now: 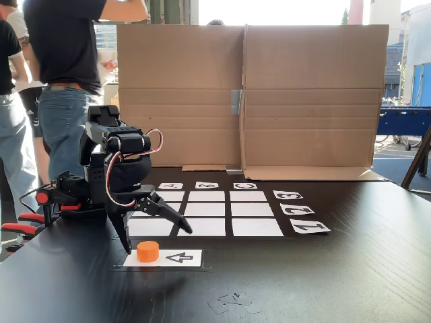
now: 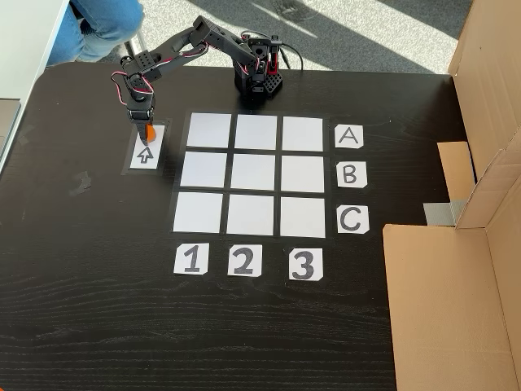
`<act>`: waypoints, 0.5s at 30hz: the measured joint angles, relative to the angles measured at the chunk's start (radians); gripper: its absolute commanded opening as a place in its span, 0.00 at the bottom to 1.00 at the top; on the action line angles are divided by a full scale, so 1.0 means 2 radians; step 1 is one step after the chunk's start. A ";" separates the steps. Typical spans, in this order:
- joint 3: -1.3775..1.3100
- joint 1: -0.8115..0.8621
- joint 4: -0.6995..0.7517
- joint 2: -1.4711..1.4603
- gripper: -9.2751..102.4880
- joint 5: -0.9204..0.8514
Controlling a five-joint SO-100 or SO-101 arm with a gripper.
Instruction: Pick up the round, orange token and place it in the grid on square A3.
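Near the worktop's left edge in the top-down fixed view, the round, orange token [image 1: 147,251] is sitting on the arrow card [image 2: 145,147], gripper [image 1: 156,239] hanging spread open just above it (not yet gripping). I'd be centring the fingers before closing. Square A3 [image 2: 303,133] is lying across the grid [image 2: 252,173]; the path looks clear, cardboard wall [image 1: 310,94] well apart.

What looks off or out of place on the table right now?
Nothing much. The grid cells sit square and blank, the round, orange token stands flat on the arrow card with the gripper open above it. Only faint scuffs mark the dark table.
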 measured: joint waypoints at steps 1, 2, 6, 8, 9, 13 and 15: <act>0.000 0.000 -0.001 -0.001 0.08 0.001; 0.000 0.000 -0.002 -0.002 0.08 0.001; 0.000 0.000 -0.009 -0.002 0.08 -0.005; 0.000 0.000 -0.018 -0.002 0.08 -0.007; 0.000 0.000 -0.031 -0.002 0.08 -0.008; 0.000 0.002 -0.071 0.001 0.08 -0.010; 0.001 0.008 -0.081 0.005 0.08 -0.010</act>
